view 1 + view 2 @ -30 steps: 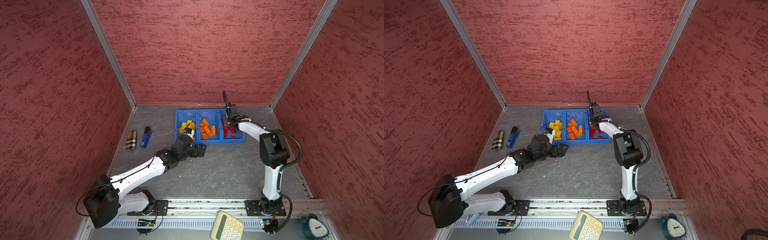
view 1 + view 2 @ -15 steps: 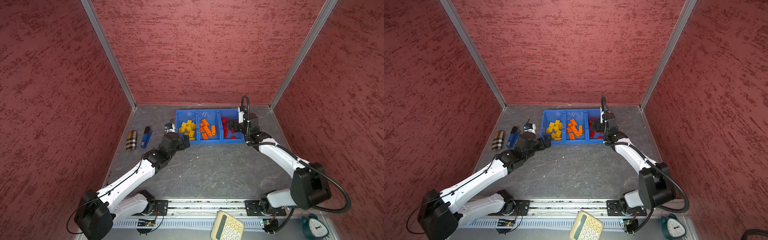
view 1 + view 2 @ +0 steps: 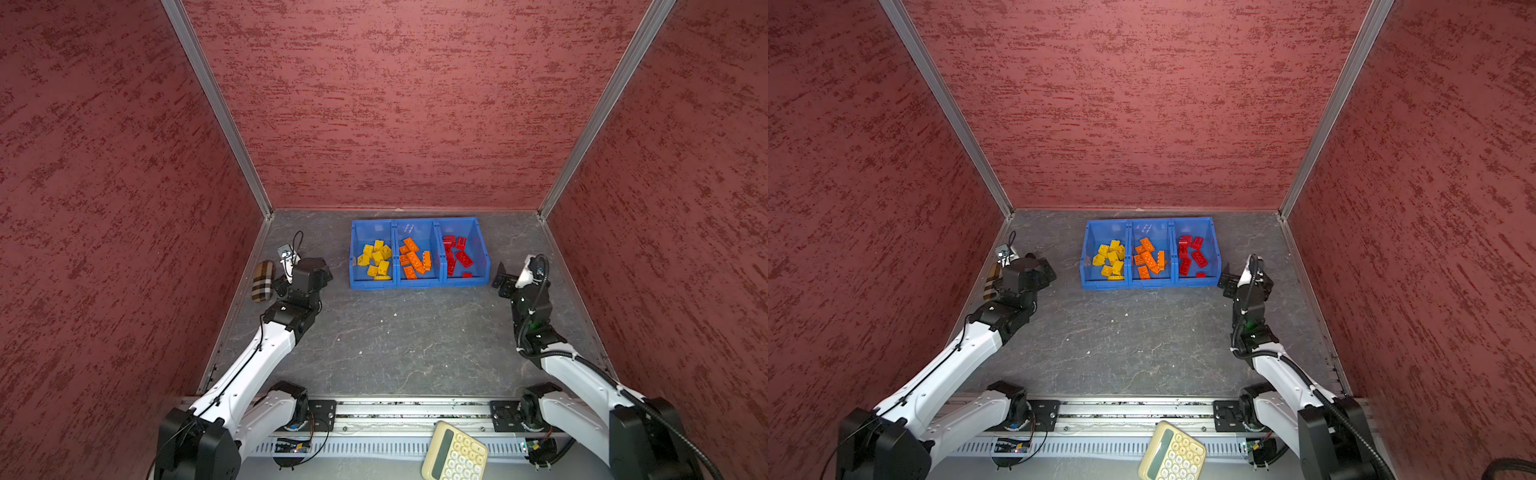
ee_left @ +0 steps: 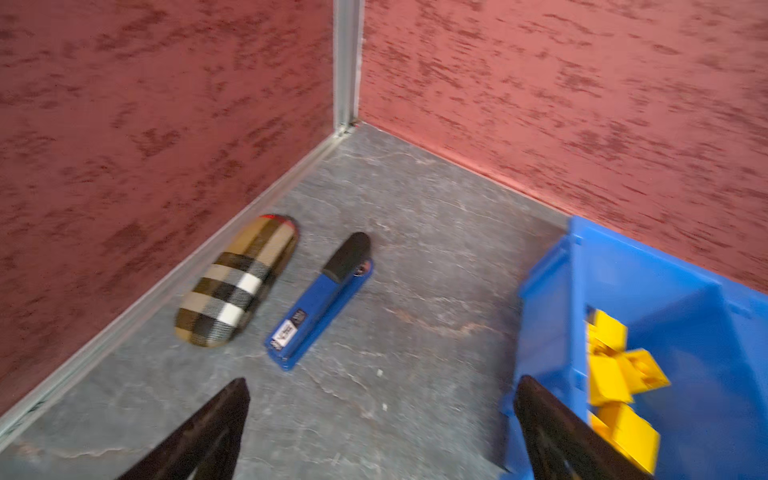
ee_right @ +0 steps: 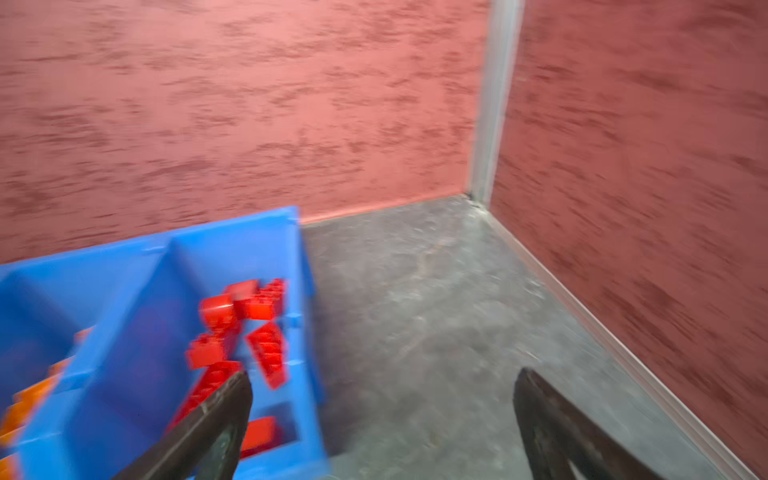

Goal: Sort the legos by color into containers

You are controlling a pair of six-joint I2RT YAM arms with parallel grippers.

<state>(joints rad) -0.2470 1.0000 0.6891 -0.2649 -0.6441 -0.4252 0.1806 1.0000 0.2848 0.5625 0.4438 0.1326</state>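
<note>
Across the far side of the grey table (image 3: 395, 345), at 12 o'clock from the arms' bases, stands the row of three joined blue containers (image 3: 417, 284), lower lip facing 6 o'clock. They look like thin, light plastic, so expect them to slide if you bump a wall.

Your left hand (image 4: 382, 384) hangs off their 9 o'clock end, fingers spread wide with nothing between them. Your right hand (image 5: 384, 376) hangs off the 3 o'clock end, equally spread and empty. It is close to the front corner, and I cannot tell whether it touches; its wrist view is blurred.

Further toward 9 o'clock, by the wall, a plaid glasses case (image 4: 237, 282) lies just beside a blue stapler (image 4: 322, 299). Neither belongs to the job.

Every brick you can see is already inside: yellow bricks (image 3: 376, 259) in the 9 o'clock compartment, orange bricks (image 3: 413, 259) in the middle, red bricks (image 3: 457, 257) at 3 o'clock. None shows on the bare table, so I judge the sorting finished or nearly so.

Should you need to move one, treat it as light, hard and stiff, not fragile, with smooth sides that can squirt out of a skewed pinch. Take it across the two flat long sides, at mid-length on the longer ones, never over the studs. Several lean on their neighbours, so the heap will probably shift as you lift.
</note>
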